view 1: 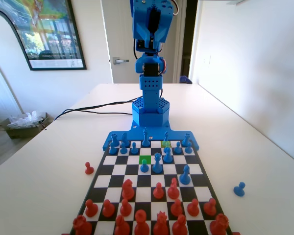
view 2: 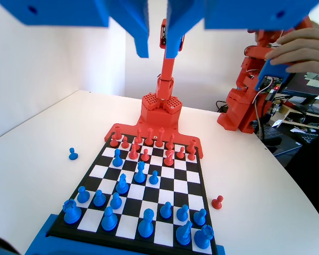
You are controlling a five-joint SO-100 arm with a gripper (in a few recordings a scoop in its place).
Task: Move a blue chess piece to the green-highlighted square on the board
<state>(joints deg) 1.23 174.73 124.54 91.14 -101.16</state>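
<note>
Blue gripper (view 2: 157, 50): raised high above board (view 1: 202, 172); jaws slightly parted, holding nothing; blue chess piece (view 1: 166, 136) upright beside yellow-green square, far row, fixed view; green-highlighted square (view 1: 145, 159) 2 diagonal steps nearer, leftward; piece lies well below gripper.

Bright daylight, soft shadows, slight edge distortion

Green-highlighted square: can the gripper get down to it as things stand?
Probably yes. The gripper hangs nearly shut and empty above the board, and the green-highlighted square is bare. A blue pawn and a taller blue piece stand close beside it, so the descent looks tight.
</note>
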